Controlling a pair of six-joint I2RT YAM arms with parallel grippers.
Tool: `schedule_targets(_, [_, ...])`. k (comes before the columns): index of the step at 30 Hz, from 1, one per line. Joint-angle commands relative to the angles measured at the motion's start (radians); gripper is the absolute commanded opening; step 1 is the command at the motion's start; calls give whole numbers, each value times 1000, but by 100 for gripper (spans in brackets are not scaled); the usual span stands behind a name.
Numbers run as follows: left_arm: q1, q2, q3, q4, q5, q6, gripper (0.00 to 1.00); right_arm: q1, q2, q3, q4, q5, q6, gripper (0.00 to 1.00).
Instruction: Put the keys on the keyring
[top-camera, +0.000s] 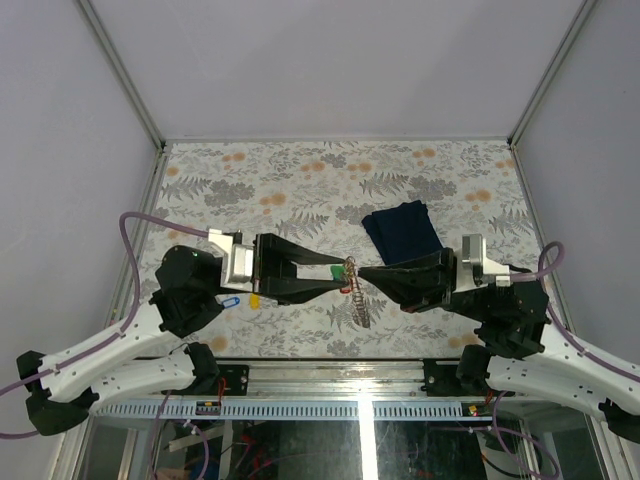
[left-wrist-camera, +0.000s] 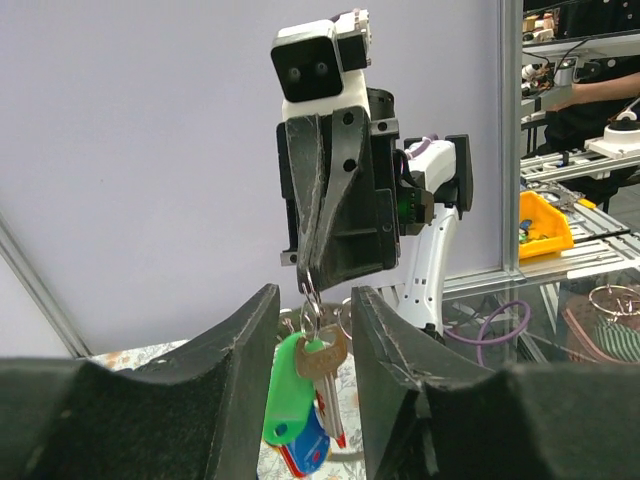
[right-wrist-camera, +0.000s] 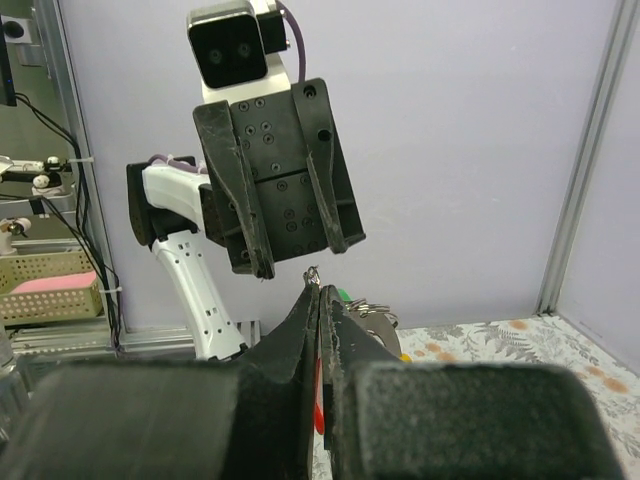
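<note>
- L pincer (top-camera: 337, 276), top cam: jaws apart, tips aimed at R pincer (top-camera: 362, 272). R pincer is pressed together on the keyring (top-camera: 354, 292), which hangs from its tips, btwn the two pincers.
- Green-tag key (top-camera: 336, 272) sits at L pincer's tips, in its gap. Blue-tag key (top-camera: 231, 299) & yellow-tag key (top-camera: 254, 299) lie on the table (top-camera: 300, 180) back by L pincer's wrist, well apart from its tips. Navy cloth (top-camera: 402, 230) lies near R pincer, on its far side.
- L wrist cam: L pincer (left-wrist-camera: 314, 300) fingers (left-wrist-camera: 240, 380) stand a little apart. Green-tag key (left-wrist-camera: 288, 392) hangs in the gap w/ a bare silver key (left-wrist-camera: 322, 355) beside it & a blue tag (left-wrist-camera: 308, 447) lower down. Can't tell if the green tag touches a finger.
- Same cam: R pincer (left-wrist-camera: 310, 262) is straight ahead, tips down, clamped on a keyring (left-wrist-camera: 344, 316) loop just above L pincer's gap.
- R wrist cam: R pincer (right-wrist-camera: 318, 295) fingers together, keyring (right-wrist-camera: 313, 275) wire poking out at the tips. Red tag (right-wrist-camera: 318, 400) shows in the slit further back.
- Same cam: L pincer (right-wrist-camera: 305, 255) faces it from just above the tips, jaws partly open.
</note>
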Motion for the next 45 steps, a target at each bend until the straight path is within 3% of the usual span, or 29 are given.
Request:
schedule_targets(1, [-13, 1, -18, 77, -36, -41, 35, 3, -23, 5, 81, 39, -17, 0])
schedule_targets(25, [-34, 53, -5, 93, -50, -56, 26, 4, -17, -2, 68, 40, -30, 0])
schedule_targets(33, [-35, 55, 1, 85, -58, -59, 13, 3, -19, -1, 52, 39, -39, 0])
schedule_targets(38, [-36, 63, 17, 46, -76, -58, 0, 3, -20, 0, 46, 35, -43, 0])
schedule_targets(45, [-35, 48, 56, -91, -142, -43, 0, 3, -34, 14, -18, 30, -82, 0])
